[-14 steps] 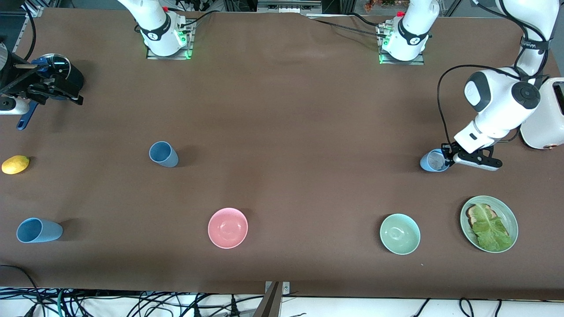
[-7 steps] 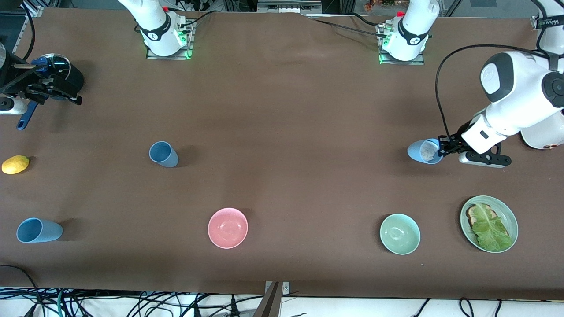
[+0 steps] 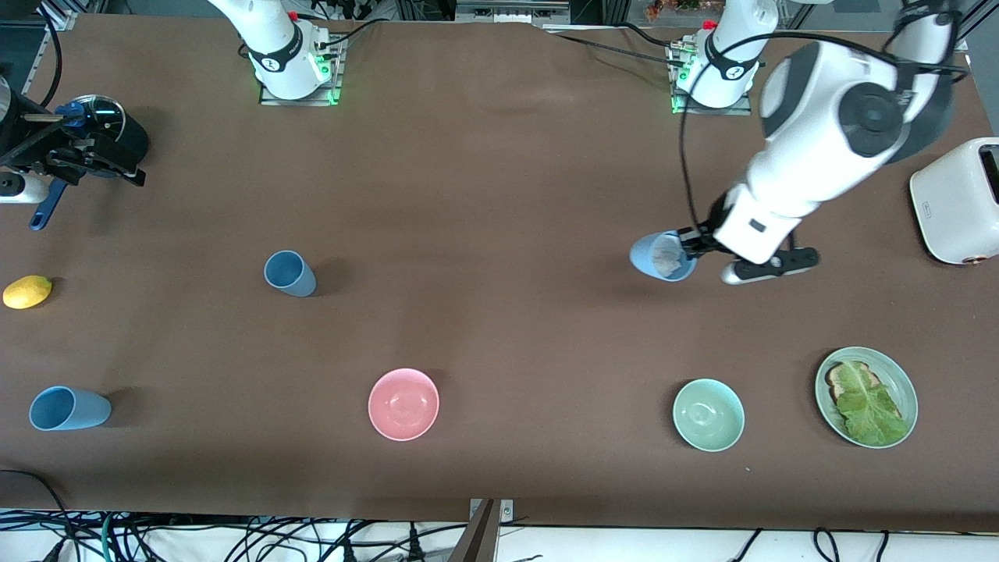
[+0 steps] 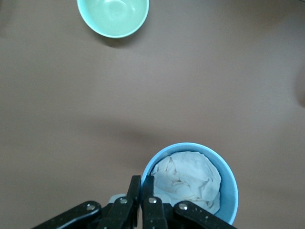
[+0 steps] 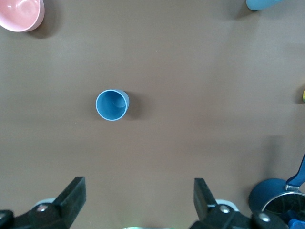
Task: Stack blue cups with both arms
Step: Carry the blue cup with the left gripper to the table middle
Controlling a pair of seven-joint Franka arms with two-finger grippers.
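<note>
Above the brown table (image 3: 499,195), toward the left arm's end, the left gripper (image 3: 687,243) is clamped on the rim of a light blue cup (image 3: 662,256) and holds it in the air, one finger (image 4: 135,198) outside the wall and one inside; crumpled white paper (image 4: 188,179) fills that cup; no lettering can be read on it or on the white toaster (image 3: 956,199) at the table's edge. Two more blue cups stand on the table — a duskier blue cup (image 3: 289,273) upright and empty toward the right arm's end, and a sky-blue cup (image 3: 69,408) nearer the front camera, near the table's edge. The right gripper (image 5: 138,200) waits over the table at the right arm's end, its jaws spread wide and holding nothing. Nearest the front camera sit a pink bowl (image 3: 403,403) and a mint-green bowl (image 3: 708,414), both empty; a green plate (image 3: 905,382) beside the mint-green bowl carries toast and a lettuce leaf (image 3: 868,404); a yellow lemon (image 3: 27,291) lies at the right arm's end.
</note>
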